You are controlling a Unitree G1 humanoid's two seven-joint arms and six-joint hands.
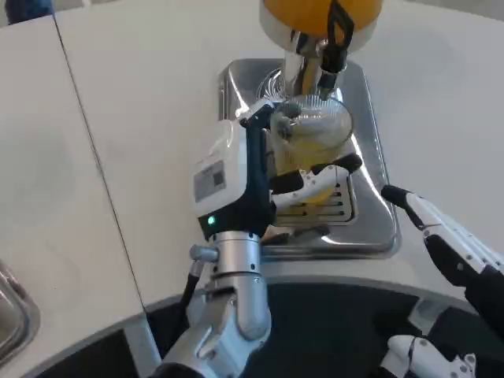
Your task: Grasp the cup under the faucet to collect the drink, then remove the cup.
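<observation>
Your left hand grips the clear plastic cup of yellow drink under the chrome faucet; your right hand lies open.

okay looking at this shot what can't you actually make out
- Dispenser, head view: its top is cut off by the upper edge.
- Cup: its near side and base are hidden by the left hand.
- Right hand: runs off the right edge, so its finger pose is unclear.
- Drip tray: its left part is hidden behind the left hand.
</observation>
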